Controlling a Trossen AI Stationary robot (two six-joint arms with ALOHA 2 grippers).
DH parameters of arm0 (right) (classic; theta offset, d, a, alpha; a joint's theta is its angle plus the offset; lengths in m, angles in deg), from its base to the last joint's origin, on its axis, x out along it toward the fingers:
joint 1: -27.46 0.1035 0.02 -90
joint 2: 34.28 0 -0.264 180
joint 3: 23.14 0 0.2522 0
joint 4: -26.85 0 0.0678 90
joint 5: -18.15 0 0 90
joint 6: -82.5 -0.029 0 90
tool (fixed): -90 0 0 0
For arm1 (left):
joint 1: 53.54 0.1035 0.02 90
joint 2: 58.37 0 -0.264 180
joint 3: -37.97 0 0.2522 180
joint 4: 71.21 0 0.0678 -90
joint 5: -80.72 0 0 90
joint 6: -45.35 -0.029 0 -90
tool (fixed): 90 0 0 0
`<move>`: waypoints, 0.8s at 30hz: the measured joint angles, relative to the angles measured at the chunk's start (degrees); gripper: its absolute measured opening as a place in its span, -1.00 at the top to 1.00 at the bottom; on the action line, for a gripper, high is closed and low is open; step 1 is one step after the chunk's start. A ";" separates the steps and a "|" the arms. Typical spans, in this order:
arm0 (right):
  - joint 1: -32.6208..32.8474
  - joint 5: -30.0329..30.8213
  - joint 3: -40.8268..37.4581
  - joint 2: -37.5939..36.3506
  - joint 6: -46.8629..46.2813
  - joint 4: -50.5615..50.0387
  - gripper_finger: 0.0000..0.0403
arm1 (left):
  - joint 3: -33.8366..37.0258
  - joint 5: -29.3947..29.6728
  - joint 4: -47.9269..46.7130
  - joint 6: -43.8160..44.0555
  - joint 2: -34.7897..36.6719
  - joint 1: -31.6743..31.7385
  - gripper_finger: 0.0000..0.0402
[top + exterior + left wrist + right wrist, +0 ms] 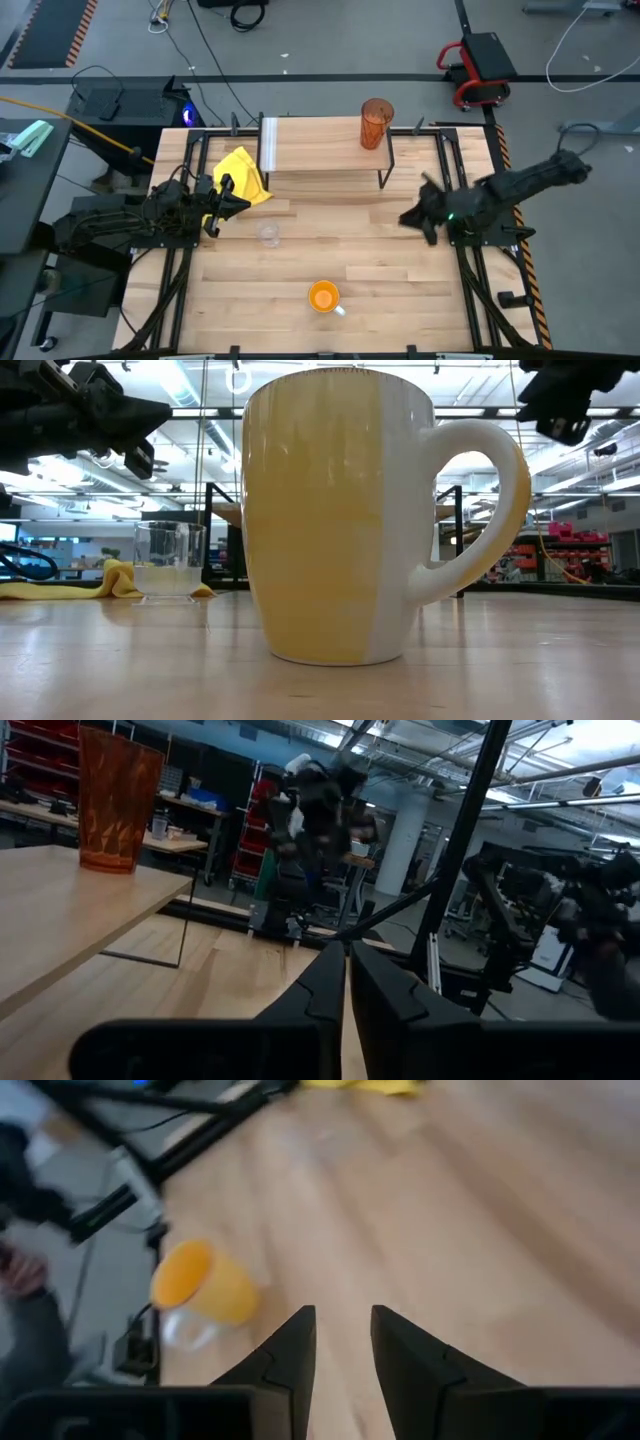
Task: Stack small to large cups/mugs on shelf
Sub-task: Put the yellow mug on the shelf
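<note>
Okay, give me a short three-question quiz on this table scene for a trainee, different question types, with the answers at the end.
1. True or false: the tall translucent amber-orange tumbler stands on the small light-wood shelf with black metal legs.
2. Multiple choice: in the high view, the orange mug with the white handle is
A) on the shelf
B) on the tabletop, near the front edge
C) on the crumpled yellow cloth
3. Fill in: the small clear glass cup stands on the tabletop closest to the ____ end effector.

Key
1. True.
2. B.
3. Left: the left end effector hangs beside the cloth, empty, its fingers nearly together; the right end effector is across the table, open and empty.
</note>
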 joint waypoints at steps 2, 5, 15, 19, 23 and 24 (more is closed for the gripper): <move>3.66 1.26 -3.63 2.11 1.57 8.06 0.47 | 0.00 0.01 -0.08 -0.01 -0.02 0.01 0.87; 9.52 1.99 -8.36 6.47 4.69 21.14 0.47 | -0.02 0.00 -0.41 -0.02 0.00 0.00 0.85; 20.86 2.22 -10.81 31.68 9.71 48.85 0.47 | -0.02 0.00 -0.57 0.19 0.00 0.00 0.85; 21.94 5.37 -9.34 40.16 11.67 54.32 0.47 | -0.02 0.00 -1.45 2.03 0.00 -0.09 0.87; 22.58 7.81 -9.25 47.03 12.63 64.15 0.47 | -0.01 0.02 -3.19 2.40 0.00 -1.58 0.87; 22.57 7.81 -9.22 48.55 12.69 66.12 0.47 | -0.02 0.02 -3.36 2.40 0.00 -2.14 0.86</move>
